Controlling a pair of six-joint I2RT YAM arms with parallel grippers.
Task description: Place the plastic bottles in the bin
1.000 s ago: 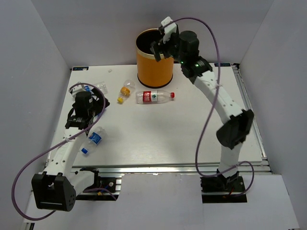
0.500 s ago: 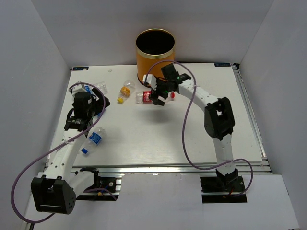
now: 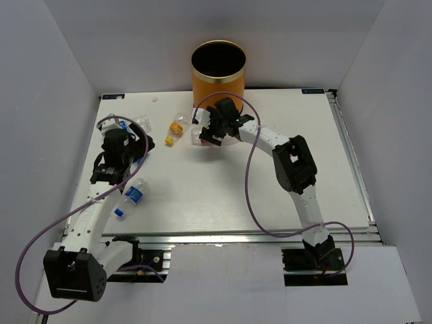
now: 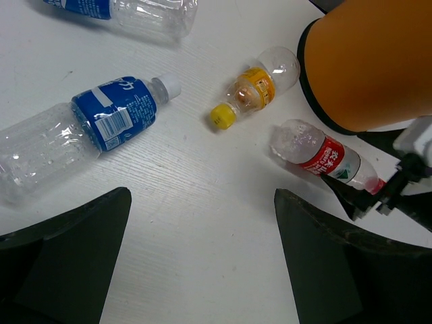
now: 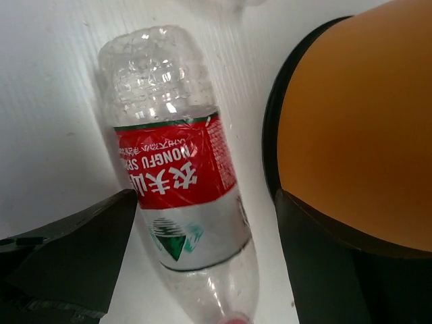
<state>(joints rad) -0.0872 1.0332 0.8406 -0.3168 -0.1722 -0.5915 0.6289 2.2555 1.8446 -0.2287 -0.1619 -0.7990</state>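
Observation:
The orange bin [image 3: 218, 81] stands at the back middle and fills the right of the right wrist view [image 5: 358, 128]. A clear bottle with a red label [image 5: 179, 175] lies on its side just in front of it. My right gripper [image 3: 209, 133] is open and low, one finger [image 5: 67, 253] on each side of the bottle's labelled middle. My left gripper [image 3: 145, 144] is open and empty over bare table [image 4: 202, 270]. An orange-capped bottle [image 3: 176, 127] and blue-labelled bottles [image 3: 133, 195] [image 4: 111, 118] lie at the left.
Another blue-labelled clear bottle [image 4: 128, 10] lies at the far left. White walls close in the back and both sides. The right arm's purple cable [image 3: 253, 175] loops over the table's middle.
My right gripper was up at the bin's rim a second ago. It has come down in front of the bin and now straddles the red-labelled bottle. The left arm has not moved.

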